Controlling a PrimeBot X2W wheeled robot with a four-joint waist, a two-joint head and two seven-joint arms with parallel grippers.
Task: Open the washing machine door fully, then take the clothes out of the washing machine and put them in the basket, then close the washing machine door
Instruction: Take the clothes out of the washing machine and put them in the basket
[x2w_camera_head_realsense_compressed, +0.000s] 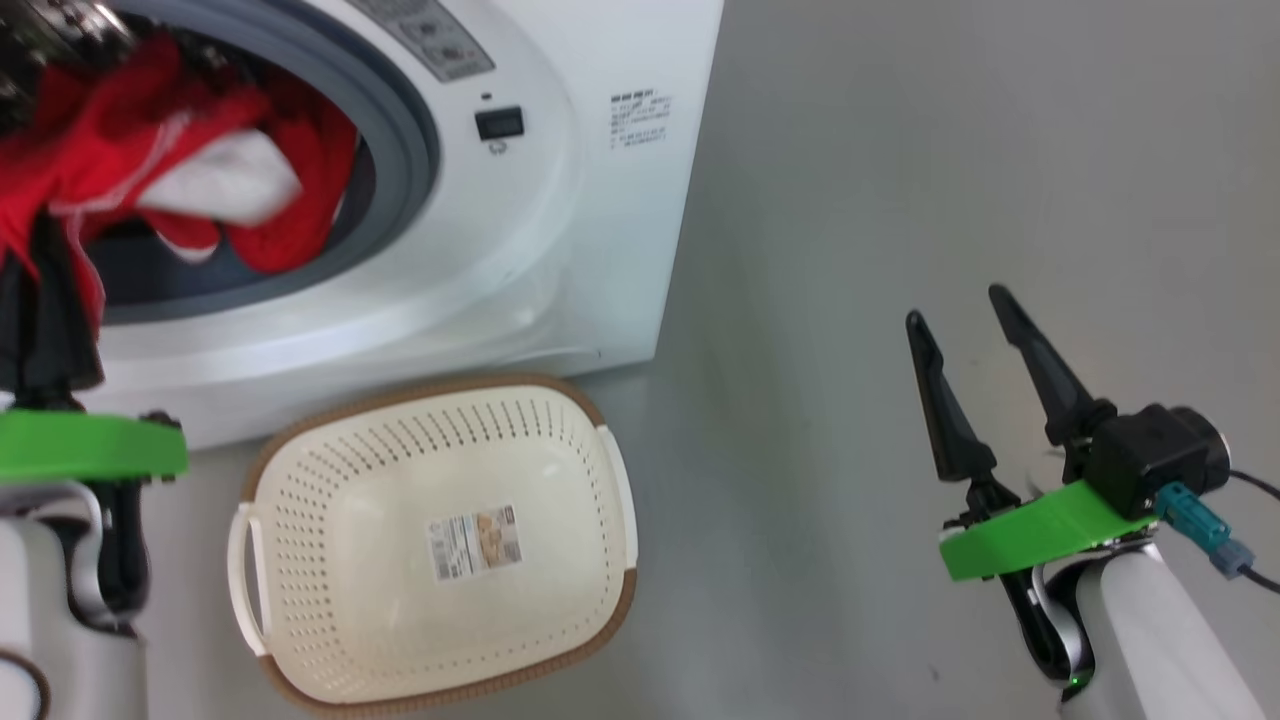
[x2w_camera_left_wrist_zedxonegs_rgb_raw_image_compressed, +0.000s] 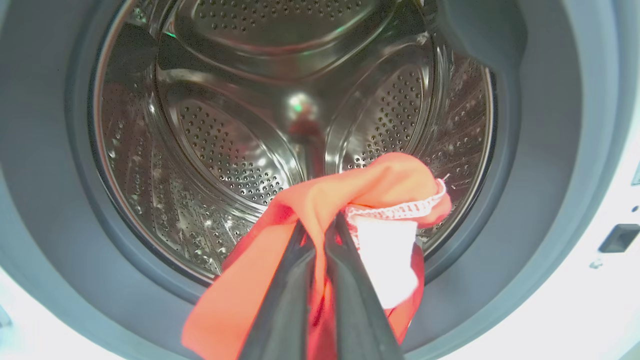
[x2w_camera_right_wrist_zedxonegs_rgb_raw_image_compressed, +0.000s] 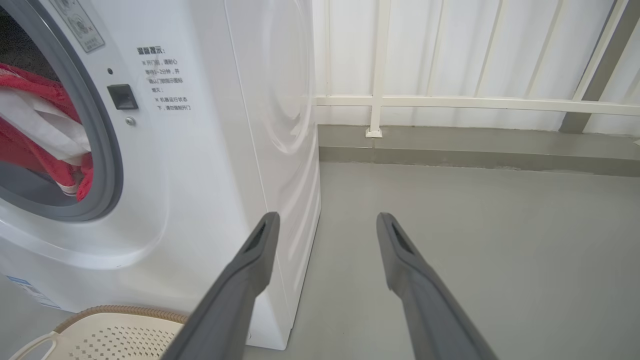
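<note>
The white washing machine (x2w_camera_head_realsense_compressed: 600, 200) stands at the upper left with its round mouth uncovered; the washing machine door is out of view. Red and white clothes (x2w_camera_head_realsense_compressed: 150, 150) hang out over the grey rubber ring (x2w_camera_head_realsense_compressed: 405, 110). My left gripper (x2w_camera_head_realsense_compressed: 42, 240) is at the mouth, shut on a fold of the red clothes (x2w_camera_left_wrist_zedxonegs_rgb_raw_image_compressed: 380, 185), lifted in front of the steel drum (x2w_camera_left_wrist_zedxonegs_rgb_raw_image_compressed: 225, 150). The cream basket (x2w_camera_head_realsense_compressed: 430, 392) sits on the floor just below the mouth, with nothing in it. My right gripper (x2w_camera_head_realsense_compressed: 957, 308) hovers open over the floor to the right, holding nothing.
Grey floor (x2w_camera_head_realsense_compressed: 900, 150) stretches to the right of the machine. A white railed wall (x2w_camera_right_wrist_zedxonegs_rgb_raw_image_compressed: 450, 100) with a low grey kerb (x2w_camera_right_wrist_zedxonegs_rgb_raw_image_compressed: 475, 145) runs behind it. The basket's corner (x2w_camera_right_wrist_zedxonegs_rgb_raw_image_compressed: 115, 330) lies below and left of my right gripper (x2w_camera_right_wrist_zedxonegs_rgb_raw_image_compressed: 327, 217).
</note>
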